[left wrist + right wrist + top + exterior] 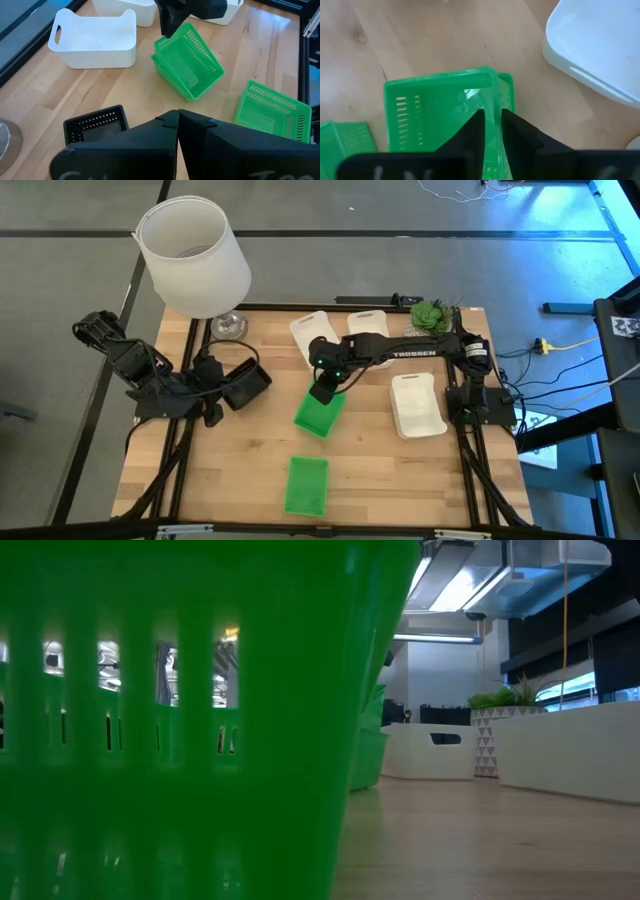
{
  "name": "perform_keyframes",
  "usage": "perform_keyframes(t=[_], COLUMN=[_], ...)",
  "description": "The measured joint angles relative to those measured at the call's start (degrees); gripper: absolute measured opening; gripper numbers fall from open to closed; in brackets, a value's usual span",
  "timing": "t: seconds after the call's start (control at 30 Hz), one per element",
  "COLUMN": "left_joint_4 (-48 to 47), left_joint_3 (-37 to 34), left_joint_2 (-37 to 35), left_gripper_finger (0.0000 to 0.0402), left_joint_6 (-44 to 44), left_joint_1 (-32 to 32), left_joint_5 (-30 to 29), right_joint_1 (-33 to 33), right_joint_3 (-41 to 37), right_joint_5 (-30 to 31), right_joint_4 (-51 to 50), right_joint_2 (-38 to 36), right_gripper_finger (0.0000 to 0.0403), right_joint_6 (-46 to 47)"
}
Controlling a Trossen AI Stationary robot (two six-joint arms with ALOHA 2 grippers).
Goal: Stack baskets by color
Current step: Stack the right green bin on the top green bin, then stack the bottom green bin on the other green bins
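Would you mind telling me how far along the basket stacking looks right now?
Done: one green basket sits nested in another, forming a tilted green pair. In hand: the right tool pinches that pair's rim. Left: a single green basket lies apart near the front edge, the white baskets lie separate, and the black basket sits by the shut left tool.

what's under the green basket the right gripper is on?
A second green basket sits nested under the upper green basket pinched by the right gripper; only its rim and side show. Its base and the table beneath are covered.
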Motion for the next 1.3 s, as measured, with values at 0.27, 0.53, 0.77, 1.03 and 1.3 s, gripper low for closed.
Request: perform_keyframes(t=[0.27,0.53,0.77,1.03,1.3], left_joint_4=[0.0,0.0,0.0,-0.1,-0.5], left_joint_3=[0.0,0.0,0.0,0.0,0.0], left_joint_2=[0.0,0.0,0.0,0.0,0.0], left_gripper_finger=[0.0000,0.0000,0.0000,0.0000,0.0000], left_joint_6=[0.0,0.0,0.0,0.1,0.2], left_joint_1=[0.0,0.0,0.0,0.0,0.0], left_joint_5=[0.0,0.0,-0.1,-0.9,-0.9], right_joint_1=[0.0,0.8,0.8,0.9,4.5], right_joint_3=[0.0,0.0,-0.2,0.1,10.2], right_joint_5=[0.9,0.6,2.0,2.5,-1.9], right_joint_4=[0.1,0.2,0.2,0.1,-4.5], right_joint_2=[0.0,0.0,1.1,2.0,-0.2], right_gripper_finger=[0.0004,0.0004,0.0002,0.0001,0.0000], right_joint_6=[0.0,-0.1,-0.3,-1.8,-14.2])
